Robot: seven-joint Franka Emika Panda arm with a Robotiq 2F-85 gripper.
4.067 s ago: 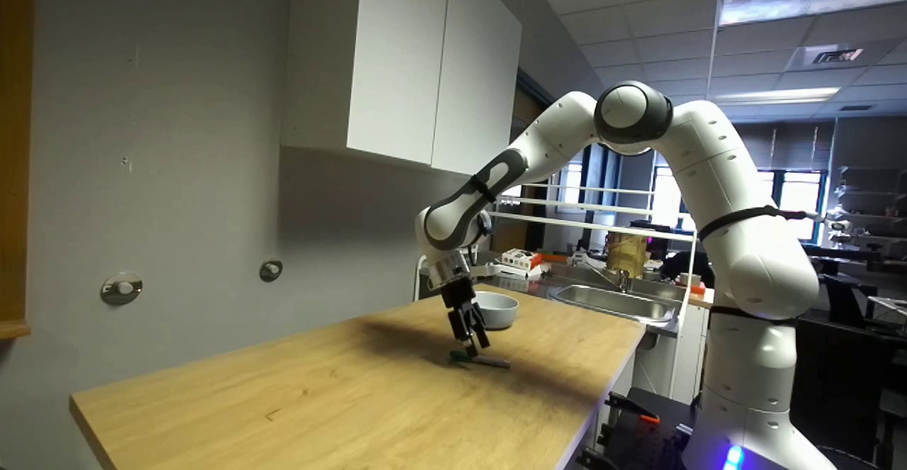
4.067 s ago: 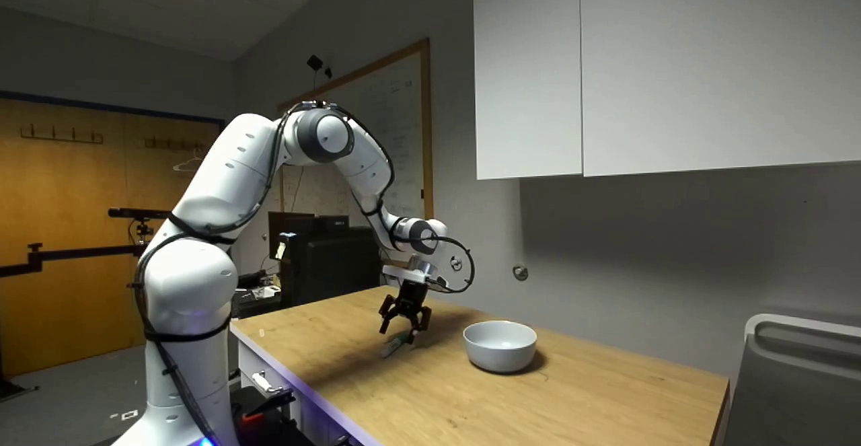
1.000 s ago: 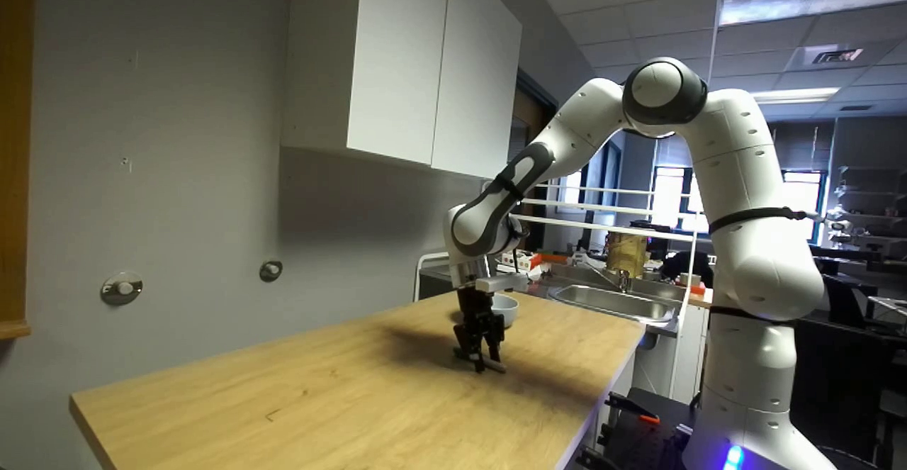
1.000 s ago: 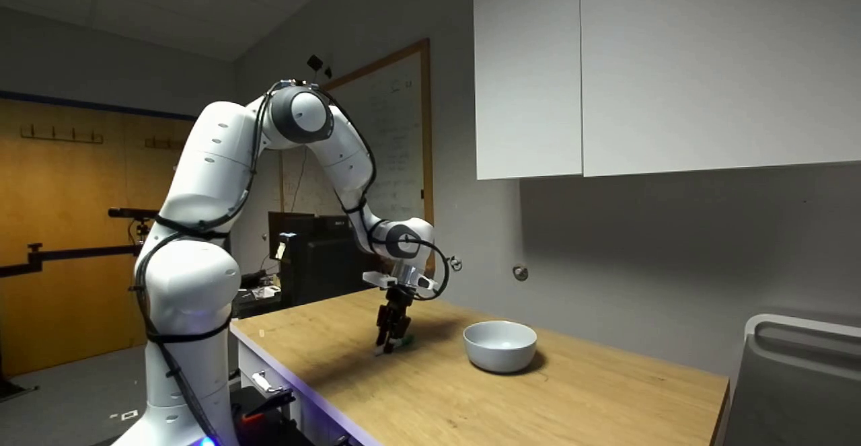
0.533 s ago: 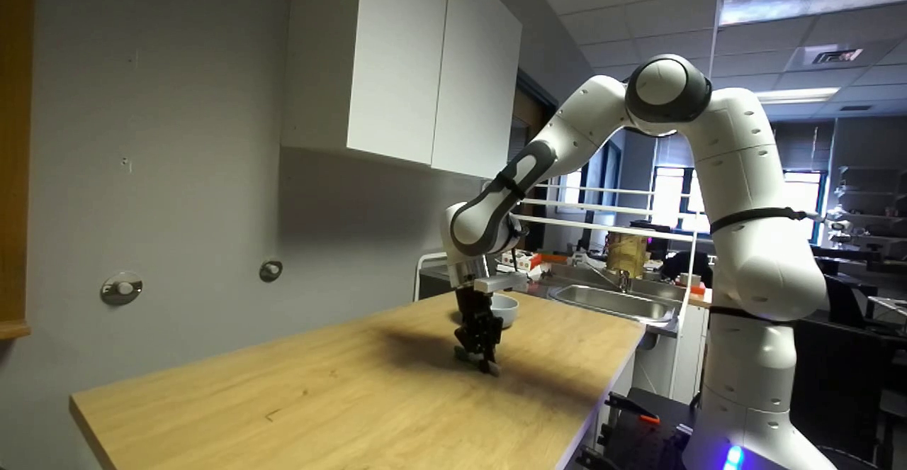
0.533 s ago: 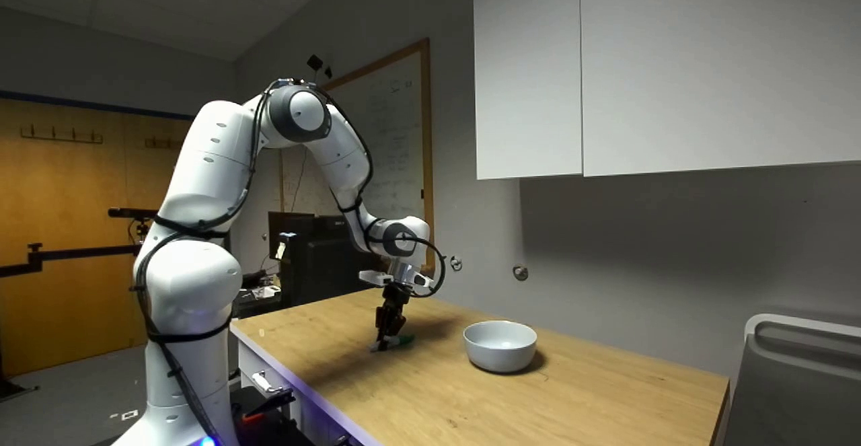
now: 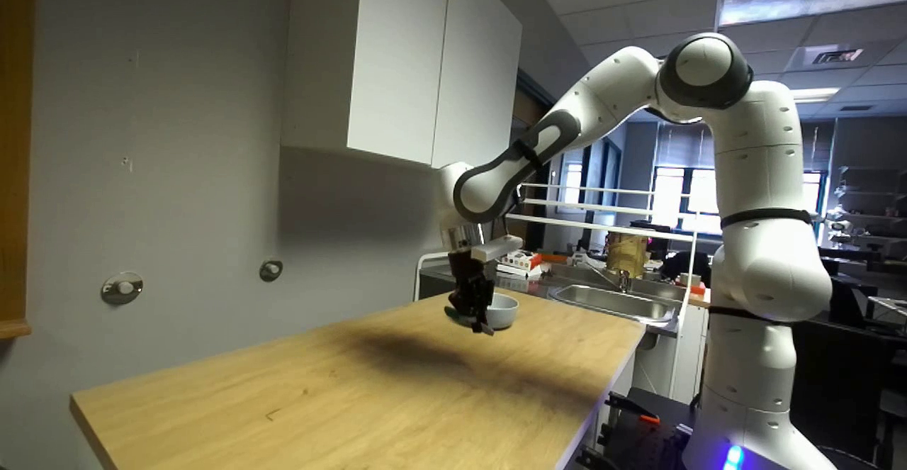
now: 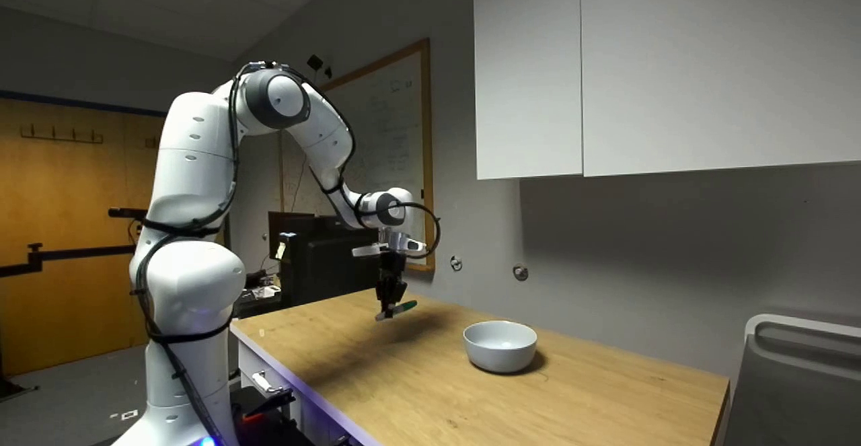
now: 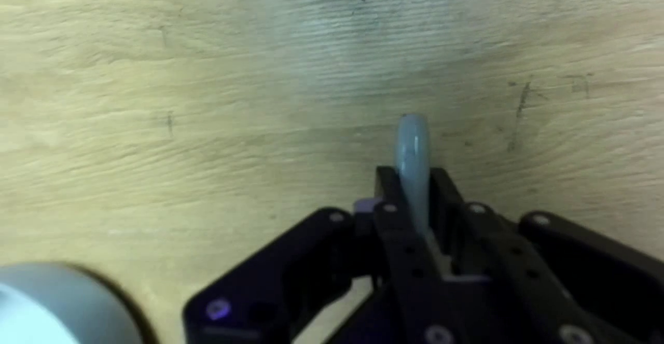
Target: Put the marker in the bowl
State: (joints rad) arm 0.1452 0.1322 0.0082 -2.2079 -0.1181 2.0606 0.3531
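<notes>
My gripper (image 9: 413, 175) is shut on the marker (image 9: 413, 147), whose pale blue-grey end pokes out past the fingertips in the wrist view. In an exterior view the marker's green end (image 8: 406, 306) points toward the wall side, and the whole marker hangs above the wooden table, tilted slightly. The light grey round bowl (image 8: 500, 357) stands upright on the table, apart from the gripper. Only its wall (image 9: 98, 302) and part of its inside show at the lower left of the wrist view. Part of the bowl (image 7: 504, 308) is behind the gripper in an exterior view.
The wooden tabletop (image 8: 578, 405) carries the bowl. White cupboards (image 8: 646, 69) hang on the wall above it. Past the table's far end lie a metal sink (image 7: 623, 303) and a red-and-white box (image 7: 521, 260). A grey panel (image 8: 800, 379) stands beyond the table's end.
A second ago the fingers stood apart around the marker on the table. They closed on it, and the arm has since risen, lifting the marker clear. The bowl has not moved.
</notes>
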